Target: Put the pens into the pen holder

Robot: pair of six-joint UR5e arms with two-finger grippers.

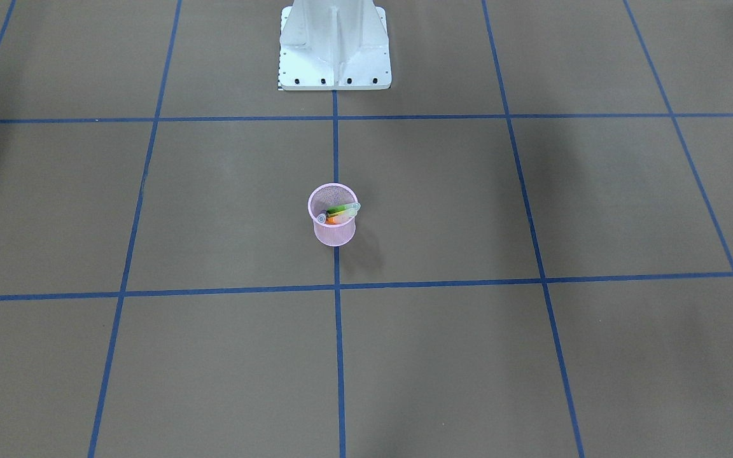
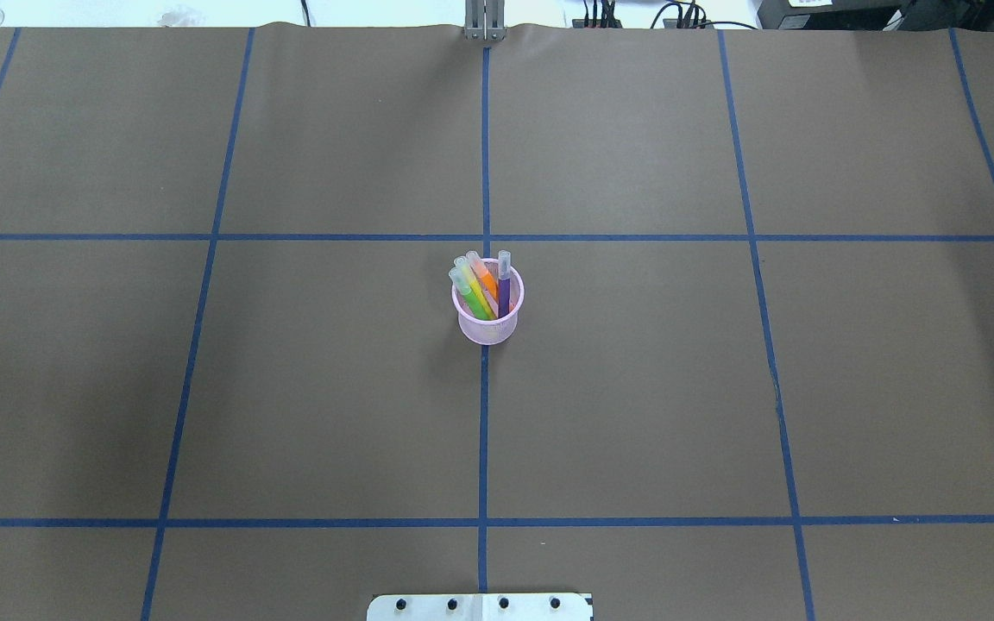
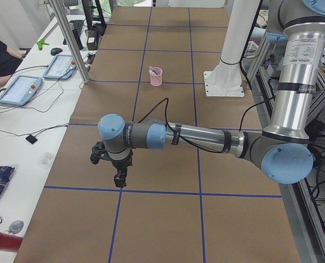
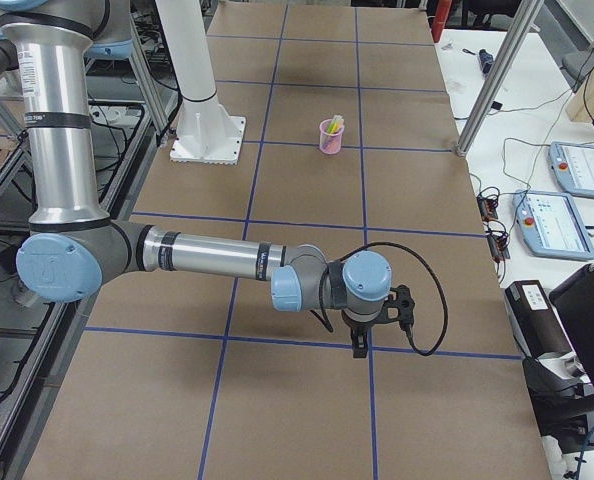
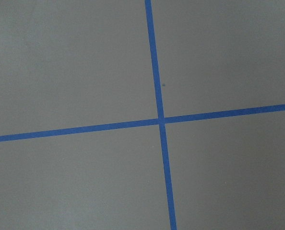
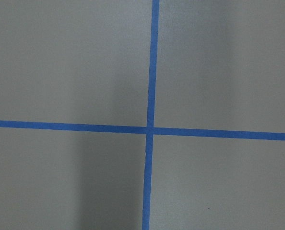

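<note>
1. You find the pen holder [image 2: 487, 316] upright at the middle of the table [image 2: 204, 388], standing on the blue tape line [image 2: 483, 431] that runs out from the robot base [image 1: 335, 44].
2. All four pens stand inside the holder, pale cap ends up and rising above its rim. The purple pen [image 2: 504, 293] stands nearly straight on the robot's right side of the cup. The orange pen [image 2: 487, 283], the yellow pen [image 2: 478, 297] and the green pen [image 2: 468, 296] lean together toward the robot's left and away from the base.
3. In the exterior left view, you see the left arm [image 3: 201, 137] stretched out high over the table, well apart from the holder. The left gripper [image 3: 119, 178] points down well above a tape line. You cannot tell from this view how its jaws stand.
4. In the exterior right view, the right arm [image 4: 207, 258] reaches out likewise at the other end of the table. The right gripper [image 4: 358, 345] hangs over a tape line, far from the holder. Whether its jaws are spread or pressed together cannot be told here either.
5. Both wrist views show you only brown table cover with a crossing of blue tape.
</note>
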